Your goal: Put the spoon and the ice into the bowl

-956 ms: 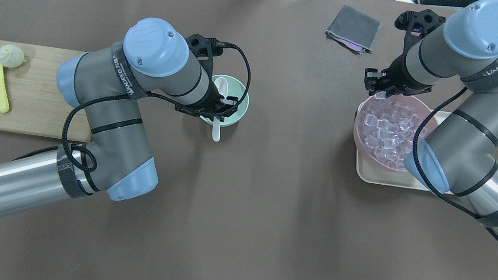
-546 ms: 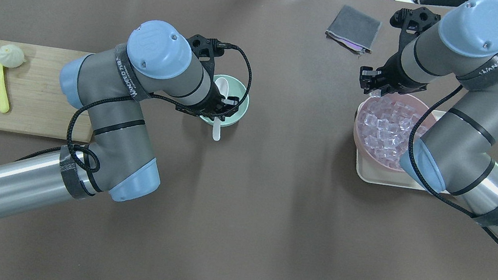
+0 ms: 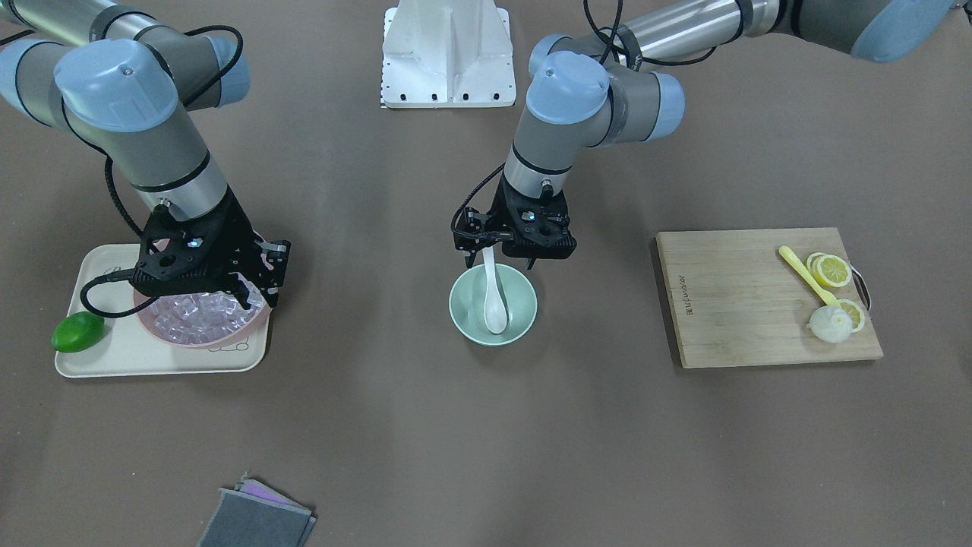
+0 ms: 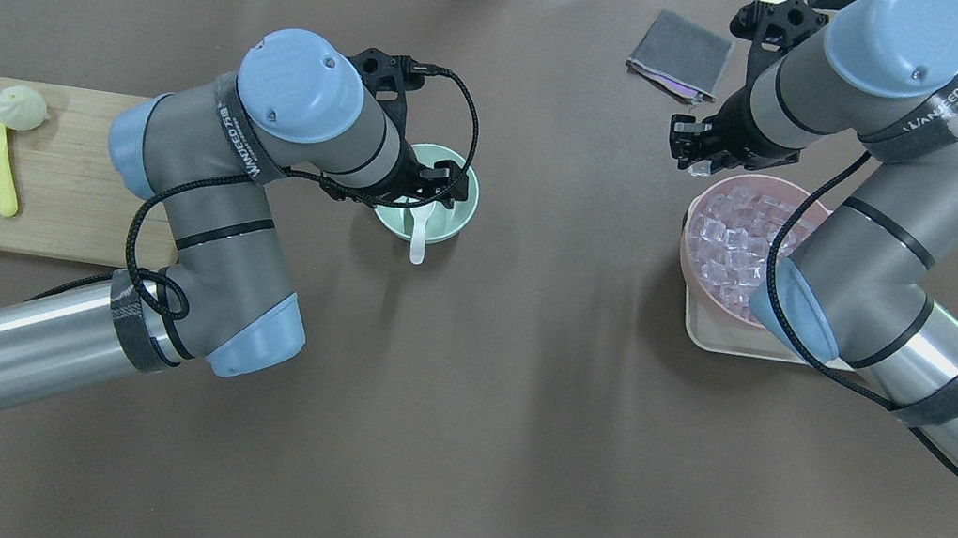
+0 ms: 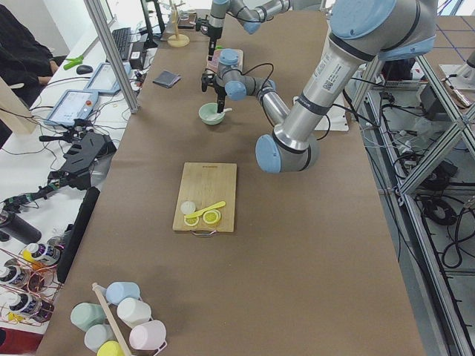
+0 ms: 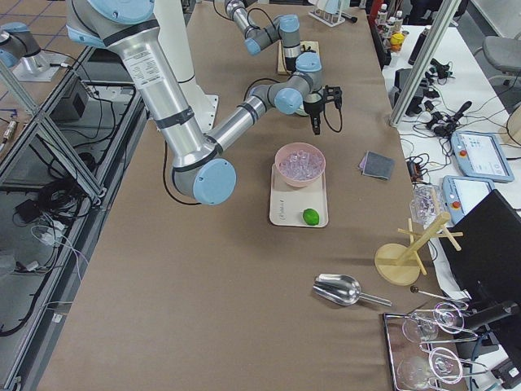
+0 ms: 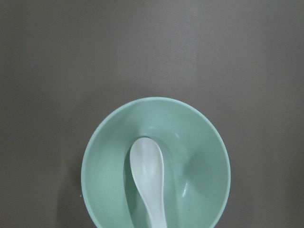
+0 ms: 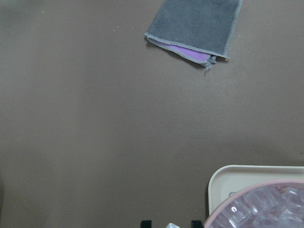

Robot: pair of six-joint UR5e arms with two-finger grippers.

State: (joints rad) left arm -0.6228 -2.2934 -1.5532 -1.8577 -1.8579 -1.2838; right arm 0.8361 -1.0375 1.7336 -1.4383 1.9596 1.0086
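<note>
The white spoon (image 3: 495, 308) lies in the mint-green bowl (image 3: 467, 313), scoop inside and handle (image 4: 418, 241) over the rim on the robot's side. The left wrist view shows the scoop (image 7: 148, 175) in the bowl (image 7: 199, 142). My left gripper (image 3: 497, 264) hangs open just above the handle and holds nothing. My right gripper (image 4: 689, 156) is shut on a clear ice cube (image 8: 171, 226), raised beside the far-left rim of the pink bowl (image 4: 688, 243) that is full of ice cubes (image 4: 735, 241).
The pink bowl stands on a cream tray (image 3: 91, 357) with a green lime (image 3: 77, 331). A folded grey cloth (image 4: 682, 53) lies beyond it. A wooden board (image 4: 65, 179) with lemon slices and a yellow utensil (image 4: 5, 170) is at the far left.
My right gripper has lifted off the pink bowl's rim and moved left and away with the ice cube. My left gripper has shifted further over the bowl, and the spoon stays in the bowl.
</note>
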